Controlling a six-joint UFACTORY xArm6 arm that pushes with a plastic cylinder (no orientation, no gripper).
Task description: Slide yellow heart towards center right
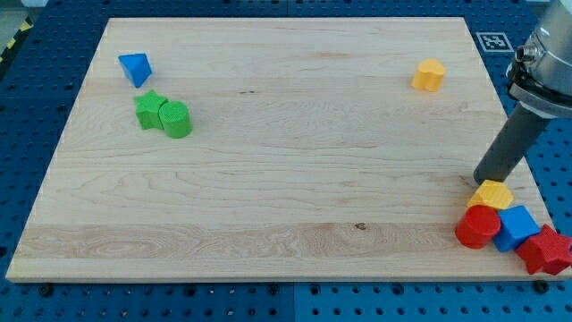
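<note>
The yellow heart (429, 75) lies near the view's top right of the wooden board (268, 179), by itself. My tip (481, 182) rests on the board at the right edge, well below the heart. It is just above and to the left of a second yellow block (491, 194), which looks six-sided, and seems to touch it. The dark rod rises from the tip towards the view's upper right.
A red cylinder (477, 227), a blue cube (517, 225) and a red star (545, 250) cluster at the view's bottom right corner, below the six-sided yellow block. A blue triangle (135, 68), a green star (149, 109) and a green cylinder (175, 119) sit at the upper left.
</note>
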